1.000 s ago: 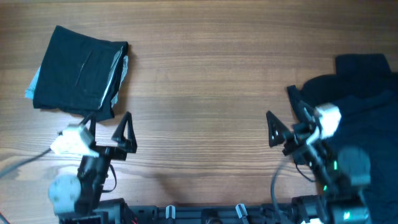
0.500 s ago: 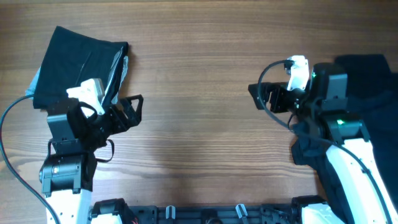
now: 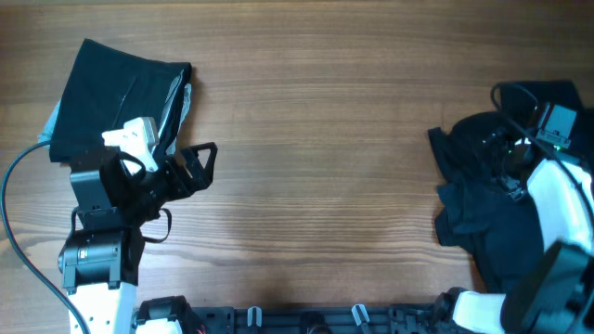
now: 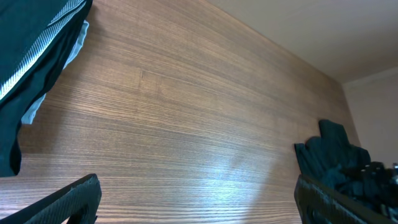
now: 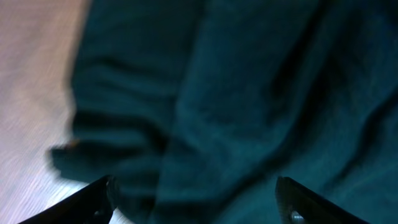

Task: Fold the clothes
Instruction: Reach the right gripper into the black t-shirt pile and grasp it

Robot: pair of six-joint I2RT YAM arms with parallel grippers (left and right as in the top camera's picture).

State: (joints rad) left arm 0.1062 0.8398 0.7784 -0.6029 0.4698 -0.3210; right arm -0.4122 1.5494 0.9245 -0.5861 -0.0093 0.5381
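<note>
The clothes lie in two places. One dark garment [image 3: 116, 104] sits folded at the far left, with a light edge showing; it also shows in the left wrist view [image 4: 28, 68]. A loose heap of dark clothes [image 3: 487, 218] covers the right edge of the table. My left gripper [image 3: 198, 170] hovers open just right of the folded garment, with only bare wood between its fingers [image 4: 71, 198]. My right gripper [image 5: 199, 205] hangs over the heap, jaws wide apart, dark cloth [image 5: 249, 93] filling the space under them. Against the cloth, its fingers are lost in the overhead view.
The wooden table [image 3: 316, 139] stretches between the folded garment and the heap. The heap [image 4: 339, 158] shows far right in the left wrist view. The right arm's white link [image 3: 557, 195] crosses the heap. A black rail [image 3: 306, 320] runs along the near edge.
The right arm has swung from the bare wood just left of the heap right out over it. The left arm has shifted a little sideways and come lower.
</note>
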